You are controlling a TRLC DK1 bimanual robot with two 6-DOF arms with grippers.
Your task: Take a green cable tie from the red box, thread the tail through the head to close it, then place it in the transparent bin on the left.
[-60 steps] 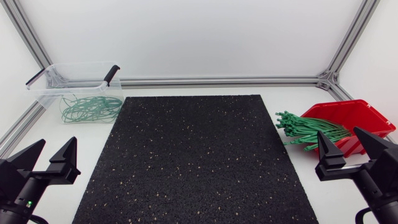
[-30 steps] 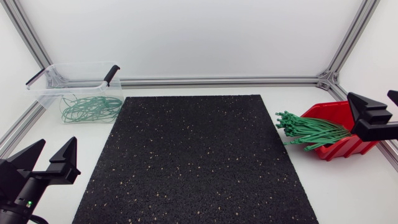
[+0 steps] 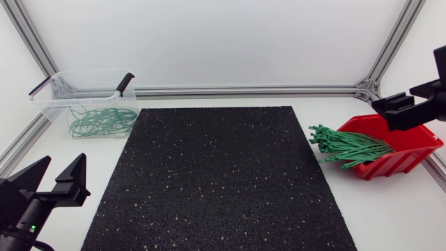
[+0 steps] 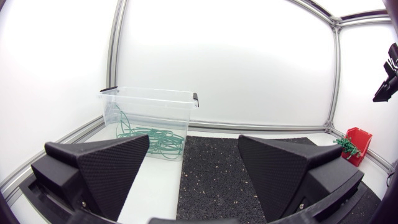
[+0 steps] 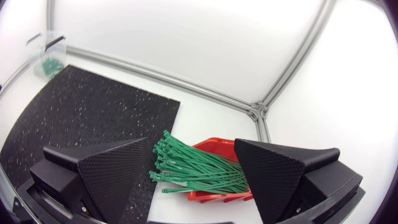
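Observation:
A bundle of green cable ties (image 3: 345,146) lies in the red box (image 3: 408,162) at the right, heads sticking out over the box's left rim toward the mat. My right gripper (image 3: 412,104) hangs open in the air above the box's far side. In the right wrist view the ties (image 5: 199,167) and the red box (image 5: 214,144) lie below, between its spread fingers (image 5: 106,174). At the back left stands the transparent bin (image 3: 83,75) with looped green ties (image 3: 101,122) inside. My left gripper (image 3: 54,178) rests open and empty at the front left, aimed at the bin (image 4: 149,102).
A black speckled mat (image 3: 216,174) covers the middle of the white table. Aluminium frame rails (image 3: 244,90) run along the back and side edges. The bin has black handle clips (image 3: 124,84). My right gripper (image 4: 388,74) shows high above the red box (image 4: 357,138) in the left wrist view.
My right arm has risen from the front right of the table and moved back over the red box. The left arm has not moved.

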